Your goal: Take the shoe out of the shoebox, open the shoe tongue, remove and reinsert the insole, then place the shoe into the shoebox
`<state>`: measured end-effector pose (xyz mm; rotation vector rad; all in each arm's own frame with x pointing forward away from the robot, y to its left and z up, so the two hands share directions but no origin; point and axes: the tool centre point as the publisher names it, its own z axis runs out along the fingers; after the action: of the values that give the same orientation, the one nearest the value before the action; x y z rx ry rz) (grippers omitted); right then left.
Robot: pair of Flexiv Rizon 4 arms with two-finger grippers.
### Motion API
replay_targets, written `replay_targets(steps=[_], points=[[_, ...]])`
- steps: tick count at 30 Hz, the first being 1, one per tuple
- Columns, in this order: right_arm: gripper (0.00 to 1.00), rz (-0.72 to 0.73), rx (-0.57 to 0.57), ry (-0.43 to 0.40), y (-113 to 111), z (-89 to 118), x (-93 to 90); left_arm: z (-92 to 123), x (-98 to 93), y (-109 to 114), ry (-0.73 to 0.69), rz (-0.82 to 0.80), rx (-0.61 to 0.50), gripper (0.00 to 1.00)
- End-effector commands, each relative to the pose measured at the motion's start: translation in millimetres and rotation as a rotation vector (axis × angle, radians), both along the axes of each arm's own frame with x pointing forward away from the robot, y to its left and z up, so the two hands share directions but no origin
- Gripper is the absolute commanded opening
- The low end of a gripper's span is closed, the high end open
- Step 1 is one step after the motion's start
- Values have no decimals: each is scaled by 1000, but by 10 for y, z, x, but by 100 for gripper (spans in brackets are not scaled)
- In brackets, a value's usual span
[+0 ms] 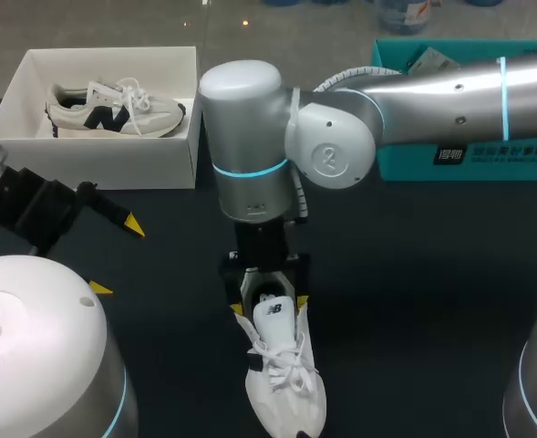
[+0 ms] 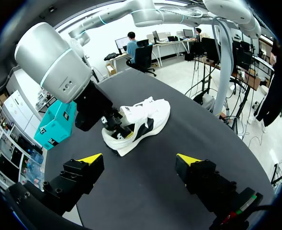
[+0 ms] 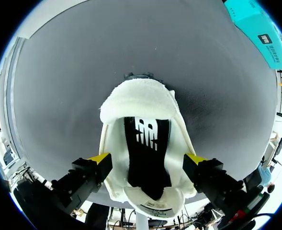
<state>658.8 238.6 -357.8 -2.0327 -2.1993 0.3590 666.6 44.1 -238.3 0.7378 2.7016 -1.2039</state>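
Right arm reaches in past the middle. The right gripper (image 3: 148, 158) reaches into the heel of the white sneaker (image 1: 282, 365), one yellow tip against each side of the collar. It is open, not clamped on the sneaker. The sneaker lies on the dark table (image 1: 414, 301), out of its box, toe toward the robot.

Left gripper (image 2: 140, 159) hangs well apart from the sneaker at the left side, fingers spread, nothing between them.

The black insole (image 3: 145, 153) sits inside the sneaker, seen down through the opening. The tongue (image 1: 273, 315) lies over the laces, not yet pulled forward.

Judged step: spreading the shoe's opening with the open fingers.
- Keep the right fingers spread inside the collar and steady, so the sneaker neither pivots nor tips.
- Bring the left gripper in from the toe side.
- Pinch only the tongue's upper edge and pull it forward and up.
- Stay clear of the laces. Snagging one would drag the whole shoe.
- Don't let the fingers close so far that the opening narrows. The insole has to come out through it.

Count:
- Shoes: two. This one, plus a grey-and-navy shoe (image 1: 113, 108) lying in the white shoebox (image 1: 113, 164).
- Boxes: two, the open white one and a teal box (image 1: 469, 155) at the far right.
- Insoles visible: one.
- Grippers: two.
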Motion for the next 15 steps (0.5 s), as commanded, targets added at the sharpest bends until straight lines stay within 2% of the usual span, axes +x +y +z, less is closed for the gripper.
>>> replay_targets(steps=[1,5,9,15], points=[[100,-2,-17,-35,1,168,39,-2,8,3,2,-2,3,100],[100,-11,-30,-69,-36,281,82,-2,8,3,2,-2,3,100],[100,-26,-51,-112,-95,478,113,-2,8,3,2,-2,3,100],[100,-66,-54,-178,-220,811,-10,-2,8,3,2,-2,3,100]])
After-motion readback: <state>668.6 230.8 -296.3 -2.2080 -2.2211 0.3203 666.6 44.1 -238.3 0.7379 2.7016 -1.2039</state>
